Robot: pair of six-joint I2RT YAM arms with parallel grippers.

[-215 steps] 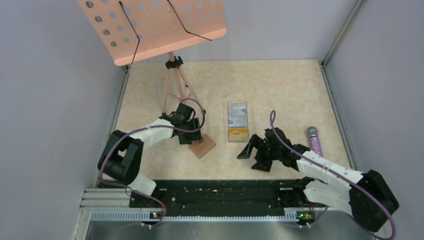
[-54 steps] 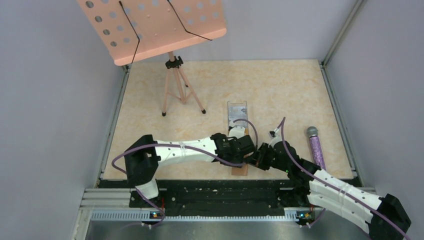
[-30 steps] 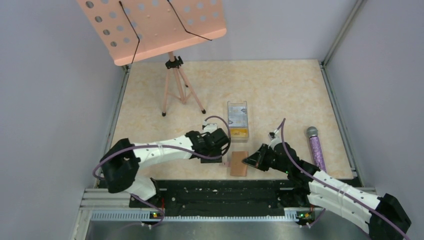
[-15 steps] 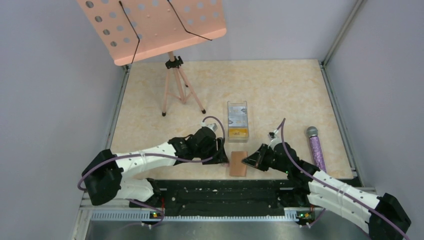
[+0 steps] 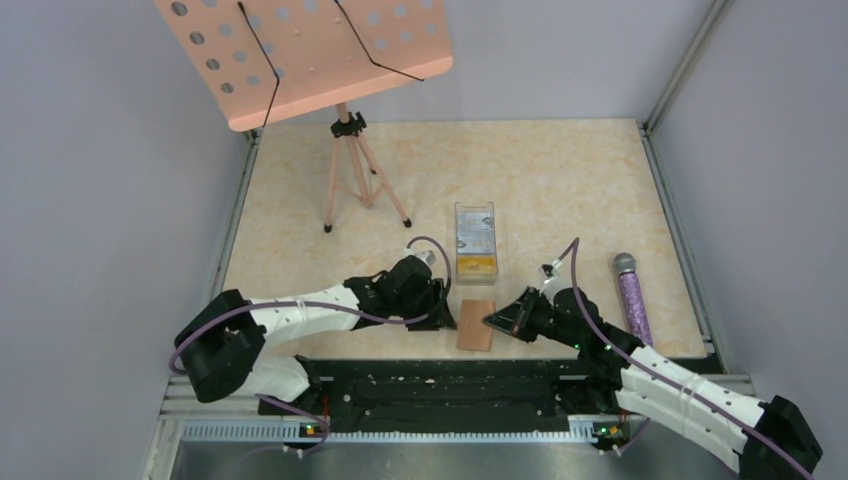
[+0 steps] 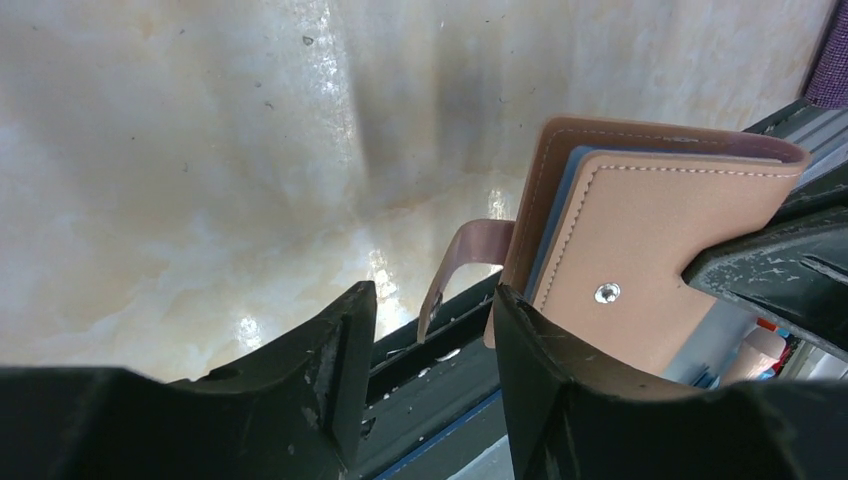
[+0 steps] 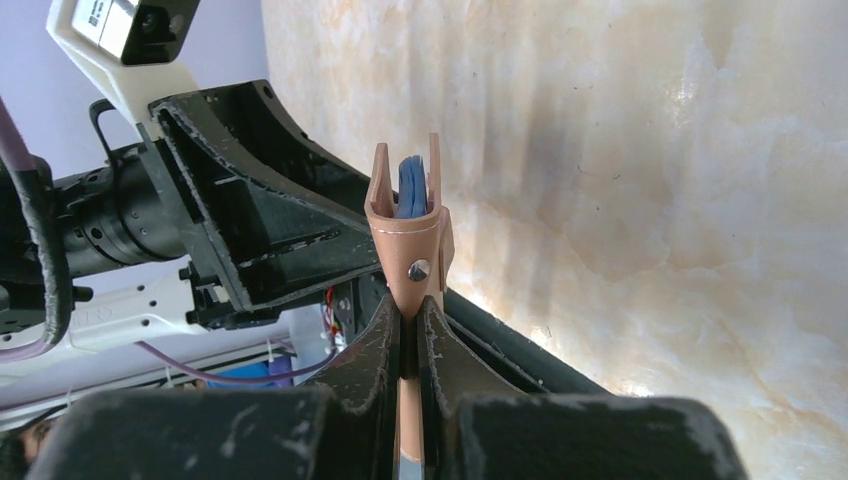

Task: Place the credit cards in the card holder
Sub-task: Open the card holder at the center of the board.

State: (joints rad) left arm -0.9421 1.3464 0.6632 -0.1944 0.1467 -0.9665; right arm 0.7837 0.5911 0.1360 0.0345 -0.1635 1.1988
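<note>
The brown card holder (image 5: 477, 325) is near the table's front edge, held flat. My right gripper (image 5: 498, 320) is shut on its right flap; the right wrist view shows the holder (image 7: 408, 235) pinched between my fingers (image 7: 440, 350), blue inner faces showing. My left gripper (image 5: 447, 318) stands open at the holder's left side. In the left wrist view the holder (image 6: 650, 230) lies just right of my gripper (image 6: 432, 340), and its loose snap tab (image 6: 470, 250) hangs in the gap without being gripped. The credit cards (image 5: 476, 262), yellow-orange and pale blue, lie in a clear box (image 5: 475, 215) behind.
A pink music stand (image 5: 300, 55) on a tripod (image 5: 355, 180) stands at the back left. A purple microphone (image 5: 630, 295) lies at the right. The black base rail (image 5: 430, 385) runs just in front of the holder.
My left gripper has risen a little and moved across to the holder's left edge. The right gripper has closed on the holder, which has moved to the right and nearer the front edge.
</note>
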